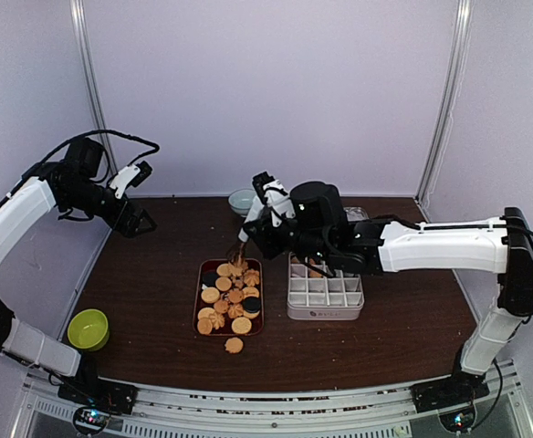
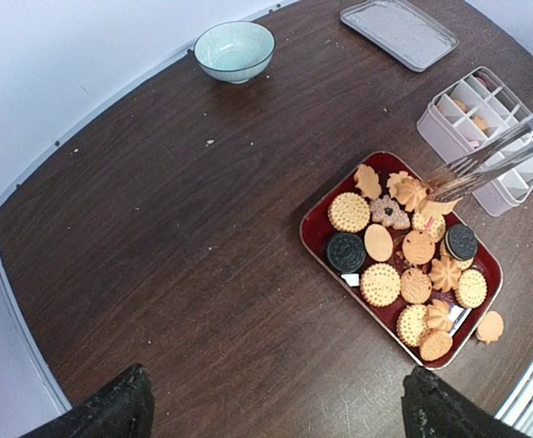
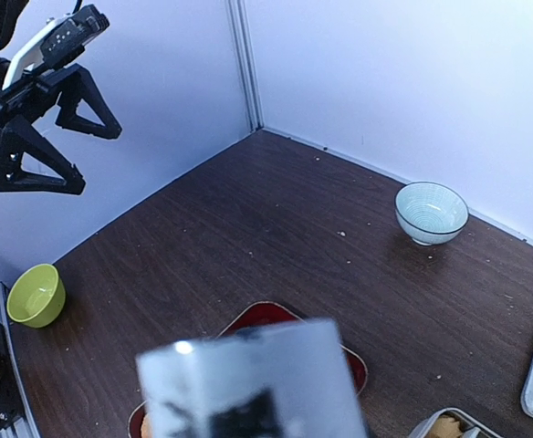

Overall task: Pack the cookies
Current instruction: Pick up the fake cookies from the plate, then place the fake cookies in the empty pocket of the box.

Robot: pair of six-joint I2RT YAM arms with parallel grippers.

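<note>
Near centre, clenching tongs (image 2: 490,157) with right end effector (image 1: 260,208), touching cookies (image 2: 380,284); upper left, holding left end effector (image 1: 141,224) released.

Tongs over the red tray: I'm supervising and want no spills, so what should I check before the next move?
1. Right tool holding the tongs: ok.
2. Tong tips on a flower cookie at the far end of the red tray: touching, but whether the grip is firm: cannot tell.
3. Divided box has free cells: ok, the near rows look empty.
4. Left tool out of the way: ok, open and raised near the left wall.
5. All loose cookies inside the tray: not ok, a stray cookie lies on the table beside it.
</note>
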